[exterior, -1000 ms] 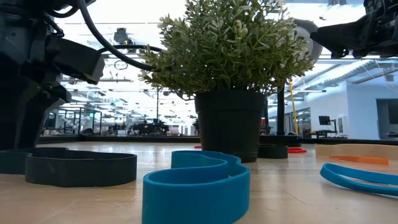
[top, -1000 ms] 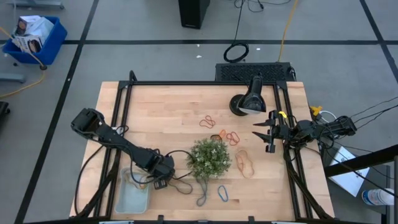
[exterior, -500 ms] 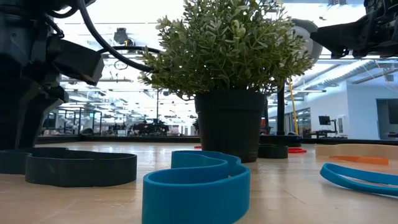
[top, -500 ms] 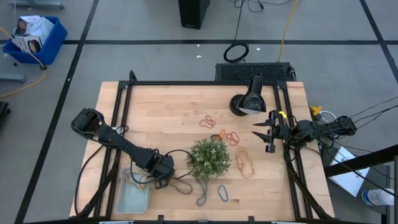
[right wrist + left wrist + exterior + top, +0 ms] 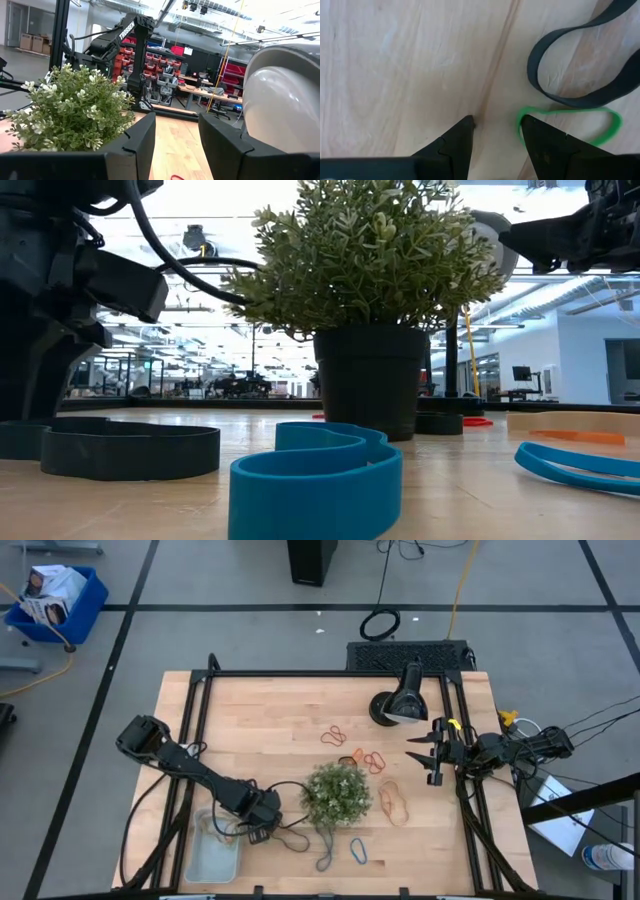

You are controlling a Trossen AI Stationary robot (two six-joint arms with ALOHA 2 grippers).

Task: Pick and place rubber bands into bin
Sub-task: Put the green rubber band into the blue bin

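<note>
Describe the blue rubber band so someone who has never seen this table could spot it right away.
Find the potted plant in the middle of the wooden table. The blue rubber band lies just beyond the plant toward the table's near edge, beside a dark band. It is the only blue loop; the others are orange-red, tan, green or dark.

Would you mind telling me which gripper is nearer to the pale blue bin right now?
The left. The left gripper is low over the table right beside the bin, jaws open. The right gripper hangs open at the table's far right edge, beyond the plant.
</note>
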